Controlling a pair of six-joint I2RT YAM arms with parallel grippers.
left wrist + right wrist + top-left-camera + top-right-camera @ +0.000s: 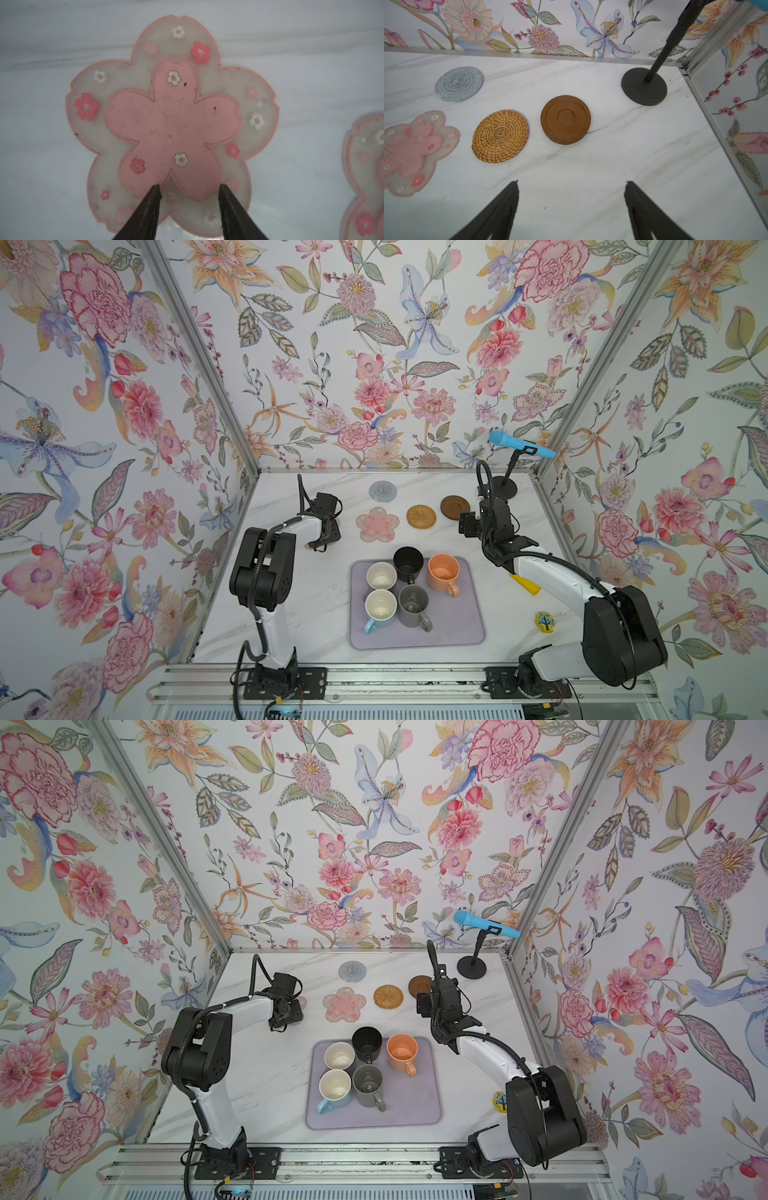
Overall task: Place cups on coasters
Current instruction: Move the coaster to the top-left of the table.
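Marble tabletop (pixel 316 614) within floral walls (pixel 374 364): all five cups (pixel 412 605) stand on the lilac mat (pixel 457 626), the coasters (pixel 421 516) lie bare (no placement made yet), the left gripper (pixel 189 185) hangs parted and empty over a pink flower coaster (pixel 172 124), and the right gripper (pixel 572 181) gapes, likewise empty.

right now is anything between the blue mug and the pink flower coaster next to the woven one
Yes: the other cream-lined mug stands just behind the blue mug on the mat, on the straight line to that flower coaster. Past it, bare table.
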